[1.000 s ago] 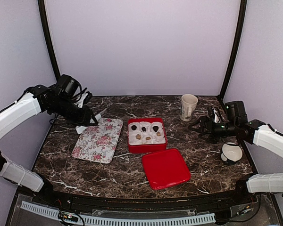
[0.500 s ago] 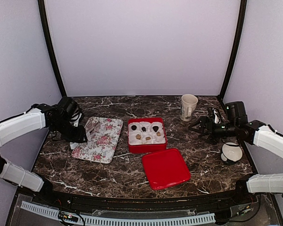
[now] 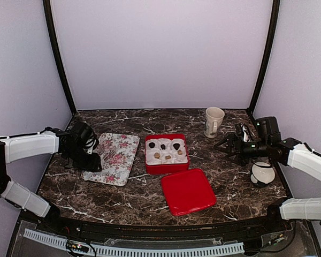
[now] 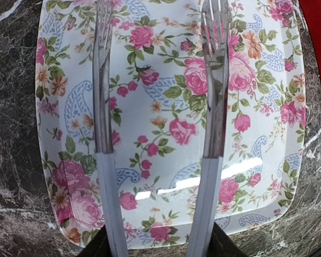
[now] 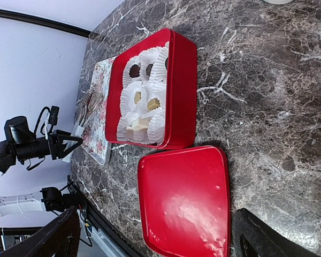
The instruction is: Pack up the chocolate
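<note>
Chocolates (image 3: 151,144) sit in paper cups inside the open red box (image 3: 166,168), mid-table; lid (image 3: 188,191) lies flat just beside it, nearer the bases. Chocolates look dark or tan, some blocky, prob. soft enough to dent or roll, so pinch gently across the middle w/ little squeeze. Left gripper (image 4: 158,32) hovers over floral tray (image 4: 150,134), jaws partly apart, holding fork-tipped tongs. Right gripper (image 3: 227,144) spread wide, empty, near mug (image 3: 214,121).
</note>
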### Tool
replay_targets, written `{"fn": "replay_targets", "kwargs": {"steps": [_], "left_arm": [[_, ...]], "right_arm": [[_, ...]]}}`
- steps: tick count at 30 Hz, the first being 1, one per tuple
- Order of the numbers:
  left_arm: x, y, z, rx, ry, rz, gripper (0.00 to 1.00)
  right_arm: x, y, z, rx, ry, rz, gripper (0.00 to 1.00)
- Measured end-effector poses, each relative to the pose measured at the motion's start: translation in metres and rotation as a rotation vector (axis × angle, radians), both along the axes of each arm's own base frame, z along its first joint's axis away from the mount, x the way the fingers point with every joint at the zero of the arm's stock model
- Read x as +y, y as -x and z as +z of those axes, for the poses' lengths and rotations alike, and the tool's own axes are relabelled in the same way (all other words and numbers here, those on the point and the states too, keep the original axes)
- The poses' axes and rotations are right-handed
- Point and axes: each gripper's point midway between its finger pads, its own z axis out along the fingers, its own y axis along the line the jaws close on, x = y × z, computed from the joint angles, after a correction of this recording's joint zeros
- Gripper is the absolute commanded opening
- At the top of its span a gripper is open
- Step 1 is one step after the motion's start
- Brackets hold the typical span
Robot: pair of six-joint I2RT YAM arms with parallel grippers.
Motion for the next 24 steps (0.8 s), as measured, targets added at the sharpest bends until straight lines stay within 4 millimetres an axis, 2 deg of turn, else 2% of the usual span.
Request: {"fn": "replay_targets", "kwargs": {"steps": [10, 15, 18, 21, 24], "left_arm": [[-0.002, 0.006, -0.017, 0.074, -0.004, -0.001, 0.63], [-0.005, 0.002, -0.004, 0.066, 0.012, 0.003, 0.72], [-0.008, -0.005, 0.025, -0.002, 0.04, 0.004, 0.76], [-0.012, -0.015, 0.065, -0.103, 0.08, 0.001, 0.77], [-0.016, -0.024, 0.107, -0.212, 0.127, -0.001, 0.79]], "right_arm": [[-0.001, 0.002, -0.003, 0.015, 0.006, 0.0, 1.0], [-0.002, 0.006, -0.008, 0.039, 0.019, 0.004, 0.98], [-0.004, 0.009, -0.015, 0.059, 0.041, 0.012, 0.92], [-0.005, 0.015, -0.032, 0.108, 0.095, 0.024, 0.87], [-0.001, 0.022, -0.052, 0.168, 0.17, 0.052, 0.77]]}}
